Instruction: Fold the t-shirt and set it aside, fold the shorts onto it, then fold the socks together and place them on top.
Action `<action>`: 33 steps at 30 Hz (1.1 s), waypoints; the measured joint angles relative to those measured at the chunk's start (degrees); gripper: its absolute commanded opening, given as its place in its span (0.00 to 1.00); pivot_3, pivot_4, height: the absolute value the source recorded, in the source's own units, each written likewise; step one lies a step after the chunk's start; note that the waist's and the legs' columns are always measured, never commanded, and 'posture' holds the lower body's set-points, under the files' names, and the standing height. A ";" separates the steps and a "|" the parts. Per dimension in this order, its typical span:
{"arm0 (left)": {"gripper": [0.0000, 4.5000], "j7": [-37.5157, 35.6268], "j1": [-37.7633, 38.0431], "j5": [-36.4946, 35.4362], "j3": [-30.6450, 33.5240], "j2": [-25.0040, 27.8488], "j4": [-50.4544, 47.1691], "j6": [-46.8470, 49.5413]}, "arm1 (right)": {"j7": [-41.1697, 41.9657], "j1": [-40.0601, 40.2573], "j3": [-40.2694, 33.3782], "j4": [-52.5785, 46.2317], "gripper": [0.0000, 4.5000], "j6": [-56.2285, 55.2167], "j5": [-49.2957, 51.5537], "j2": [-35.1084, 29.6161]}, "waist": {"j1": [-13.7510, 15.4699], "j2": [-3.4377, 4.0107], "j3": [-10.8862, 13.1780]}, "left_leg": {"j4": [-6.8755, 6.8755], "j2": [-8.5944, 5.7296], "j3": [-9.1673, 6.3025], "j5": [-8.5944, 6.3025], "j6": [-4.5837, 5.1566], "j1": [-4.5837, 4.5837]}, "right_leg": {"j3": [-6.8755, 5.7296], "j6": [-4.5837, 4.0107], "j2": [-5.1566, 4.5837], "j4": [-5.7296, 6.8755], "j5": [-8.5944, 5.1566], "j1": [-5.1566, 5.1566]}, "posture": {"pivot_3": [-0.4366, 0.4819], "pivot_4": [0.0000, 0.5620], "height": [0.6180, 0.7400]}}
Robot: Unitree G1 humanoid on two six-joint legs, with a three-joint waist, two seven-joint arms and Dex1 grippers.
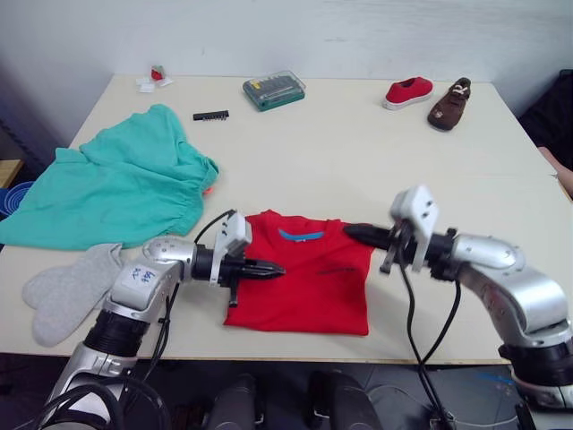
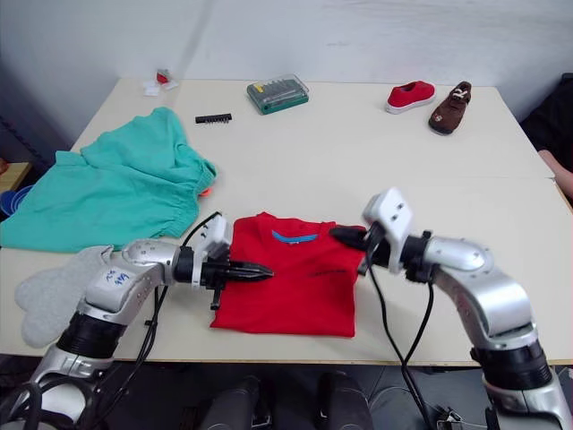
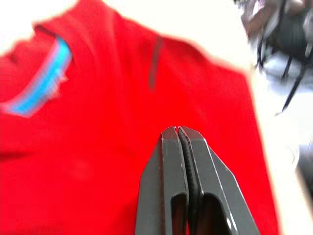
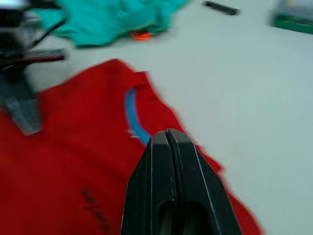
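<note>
The t-shirt (image 1: 300,287) lies folded into a neat red rectangle at the near edge of the table (image 1: 358,152), blue collar band facing up. Its dark chest print is too small and smeared to read in any view. The left gripper (image 1: 276,268) hovers over the shirt's left half, and the left wrist view shows its fingers pressed together, nothing between them. The right gripper (image 1: 351,232) points in over the shirt's right top corner; the right wrist view shows its fingers closed too, and empty.

Left of the shirt, the shorts (image 1: 112,188) sprawl unfolded, their outer edge cut off by the frame. A small orange thing (image 4: 142,35) peeks from under their hem, clearer in the right wrist view, though what it is stays unclear. The socks (image 1: 67,291) lie left of the shirt, partly behind the left arm. That arm carries a white label (image 1: 143,274) with blue scrawl, unreadable.

Beyond the shirt: a green bit case (image 1: 273,90), a black strip (image 1: 211,116), a red shoe (image 1: 408,92), a brown shoe (image 1: 449,105).
</note>
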 measured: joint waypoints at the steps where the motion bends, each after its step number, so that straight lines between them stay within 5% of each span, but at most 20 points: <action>1: 0.01 0.09 -0.72 0.02 -0.03 -0.15 0.17 0.51 | 0.63 1.56 2.31 -0.53 0.00 -0.77 -1.47 -0.46 | -0.08 0.00 0.00 | 0.00 -0.02 0.01 -0.02 0.01 0.00 | 0.00 0.02 0.00 -0.01 0.01 0.01 | 0.48 0.27 1.00; 11: 0.01 5.71 -8.42 11.72 -6.08 -4.98 18.22 -9.16 | 1.78 8.07 11.47 1.33 0.00 -9.75 -14.89 -4.10 | -0.17 -0.05 -0.02 | 0.04 -0.01 0.13 0.01 0.00 0.07 | 0.01 0.05 0.02 0.02 0.02 0.04 | 0.48 0.27 1.00; 21: 0.01 9.40 -19.95 12.53 5.36 -2.44 42.53 -17.89 | 2.58 16.93 6.60 -2.28 0.00 -13.47 -15.28 -6.84 | -0.20 -0.21 -0.08 | 0.02 0.01 0.08 -0.01 -0.02 0.08 | -0.06 0.05 0.01 0.00 0.02 0.05 | 0.48 0.27 1.00; 25: 0.01 3.50 -18.69 9.55 7.63 -0.94 38.28 -14.83 | 1.50 19.04 2.39 -2.57 0.00 -10.77 -10.83 -3.82 | -0.01 -0.30 -0.02 | 0.08 0.00 0.04 -0.01 -0.01 -0.03 | -0.09 0.05 0.01 -0.03 0.02 0.02 | 0.48 0.27 1.00; 31: 0.01 -4.71 -12.59 0.78 7.46 0.62 14.72 -3.12 | -4.95 18.39 -12.89 -8.20 0.00 6.26 7.12 -0.93 | -0.23 -0.29 -0.01 | 0.07 0.01 -0.04 -0.01 -0.02 -0.02 | -0.06 0.05 0.00 -0.03 0.02 0.05 | 0.48 0.27 1.00; 33: 0.00 -6.20 -11.37 -0.63 6.36 1.20 8.88 -1.11 | -7.37 18.31 -17.94 -8.45 0.08 13.06 13.08 -1.21 | -0.23 -0.28 -0.01 | 0.05 0.01 -0.04 -0.01 -0.03 -0.01 | -0.05 0.04 0.00 -0.04 0.02 0.05 | 0.48 0.27 1.00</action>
